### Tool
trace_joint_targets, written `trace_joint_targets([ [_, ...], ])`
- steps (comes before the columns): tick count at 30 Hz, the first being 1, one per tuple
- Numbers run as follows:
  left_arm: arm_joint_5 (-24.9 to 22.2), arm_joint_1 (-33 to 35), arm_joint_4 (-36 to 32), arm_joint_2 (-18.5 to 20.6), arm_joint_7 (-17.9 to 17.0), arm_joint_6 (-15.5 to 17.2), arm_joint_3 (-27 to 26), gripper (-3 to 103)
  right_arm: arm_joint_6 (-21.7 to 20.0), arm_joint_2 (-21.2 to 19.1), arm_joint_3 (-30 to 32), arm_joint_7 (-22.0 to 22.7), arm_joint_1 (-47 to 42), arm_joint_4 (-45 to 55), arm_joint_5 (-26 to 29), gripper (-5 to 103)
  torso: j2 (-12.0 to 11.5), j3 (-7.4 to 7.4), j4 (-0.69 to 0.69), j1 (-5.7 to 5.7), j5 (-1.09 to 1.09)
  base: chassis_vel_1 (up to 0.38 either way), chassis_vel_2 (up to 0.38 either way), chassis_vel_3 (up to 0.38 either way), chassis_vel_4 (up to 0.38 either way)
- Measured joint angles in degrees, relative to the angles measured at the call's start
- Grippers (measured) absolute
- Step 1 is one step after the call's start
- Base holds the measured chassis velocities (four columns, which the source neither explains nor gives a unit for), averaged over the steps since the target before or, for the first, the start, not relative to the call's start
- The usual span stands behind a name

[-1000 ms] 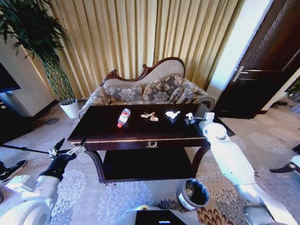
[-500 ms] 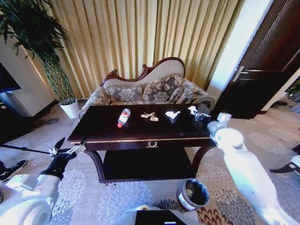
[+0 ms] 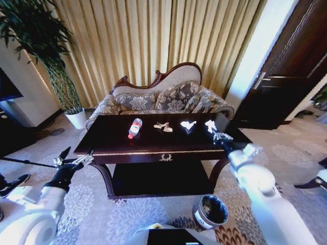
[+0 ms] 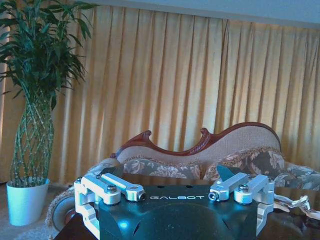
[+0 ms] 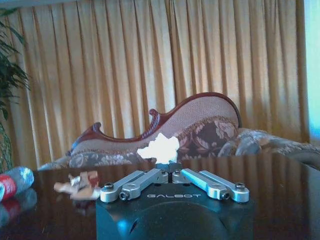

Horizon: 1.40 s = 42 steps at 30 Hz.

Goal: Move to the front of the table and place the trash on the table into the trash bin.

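Right gripper (image 3: 218,135) has drawn back toward the table (image 3: 153,145) front edge, clamped on one paper wad (image 3: 210,125). Head view: one bottle (image 3: 135,127), one tan scrap (image 3: 164,127), second wad (image 3: 187,124) on tabletop; trash bin (image 3: 210,211) on patterned carpet. Left gripper (image 3: 72,160) spread wide, raised beside the table. Right wrist view: fingers pinch wad (image 5: 159,148); sofa, gold curtains behind.

- Room's bright; daylight comes thru the gold curtains (image 3: 153,41), backlit, warm glow.
- My head view bends hard at the edges: door frame & plant curve, fisheye look.
- Glossy table (image 3: 112,138) throws glare & mirror reflections of the trash; dark shadow under it.
- Wrist views softer, hazy; my right gripper (image 5: 169,169) w/ white paper wad (image 5: 159,148) slightly blurred.
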Motion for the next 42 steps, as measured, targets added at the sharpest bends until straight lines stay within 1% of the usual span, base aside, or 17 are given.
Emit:
trace_joint_targets([
  [1, -0.1, -0.1, 0.0, 0.0, -0.1, 0.2, 0.1, 100, 0.5, 0.6, 0.7, -0.1, -2.3, 1.1, -0.6, 0, 0.0, 0.00, 0.00, 0.00, -0.01, 0.000, 0.000, 0.000, 0.000],
  [7, 0.1, -0.3, 0.0, 0.2, -0.1, 0.3, 1.5, 100, 1.2, 2.4, 2.6, -0.4, -7.4, 4.1, -1.2, 0, 0.0, 0.00, 0.01, 0.00, -0.01, 0.000, 0.000, 0.000, 0.000],
  [12, 0.6, -0.8, 0.0, 0.5, -0.1, 0.3, 2.7, 100, 1.2, 3.7, 2.6, -0.4, -7.8, 5.3, -1.9, 0, 0.0, 0.01, 0.02, 0.00, 0.00, 0.000, 0.000, 0.000, 0.000],
  [19, 0.7, -1.0, 0.0, 0.8, -0.1, 0.4, 3.1, 100, 1.0, 4.7, 2.0, -0.4, -7.5, 5.7, -2.8, 0, 0.0, 0.02, 0.01, 0.02, 0.00, 0.048, -0.047, -0.052, 0.057],
  [29, 0.7, -1.0, 0.0, 0.9, -0.1, 0.3, 3.3, 100, 0.9, 4.9, 1.4, -0.4, -6.7, 4.0, -4.9, 0, 0.0, 0.01, 0.01, 0.00, 0.00, 0.192, -0.198, -0.217, 0.207],
  [32, 0.8, -1.0, 0.0, 0.7, -0.1, 0.3, 3.6, 100, 0.9, 4.9, 0.7, -0.5, -6.4, 1.3, -7.1, 0, 0.0, -0.02, 0.01, -0.06, 0.00, 0.166, -0.182, -0.209, 0.192],
  [34, 0.8, -1.0, 0.0, 0.6, -0.1, 0.3, 3.6, 100, 0.9, 5.0, 0.6, -0.5, -6.4, 0.7, -7.4, 0, 0.0, -0.03, 0.01, -0.06, 0.00, 0.116, -0.124, -0.166, 0.132],
  [36, 0.8, -1.0, 0.0, 0.5, -0.1, 0.3, 3.6, 100, 0.9, 5.4, -0.5, -0.5, -6.3, -3.4, -8.6, 0, 0.0, -0.02, 0.01, -0.06, 0.00, 0.010, -0.013, -0.051, 0.044],
  [38, 0.8, -0.9, 0.0, 0.5, -0.1, 0.3, 3.6, 100, 0.9, 5.5, -0.8, -0.6, -6.1, -4.7, -9.3, 0, 0.0, -0.02, 0.00, -0.06, 0.00, 0.000, 0.000, 0.000, 0.000],
  [39, 0.8, -0.9, 0.0, 0.4, -0.1, 0.3, 3.6, 100, 0.9, 5.6, -1.4, -0.7, -5.6, -7.9, -10.5, 0, 0.0, 0.01, 0.00, -0.03, 0.00, 0.000, 0.000, 0.000, 0.000],
  [42, 0.9, -0.9, 0.0, 0.3, -0.1, 0.3, 3.7, 100, 0.0, 5.7, -2.5, -0.7, -3.6, -15.5, -11.5, 0, -0.1, 0.04, 0.02, 0.06, 0.00, -0.032, 0.050, 0.055, -0.045],
])
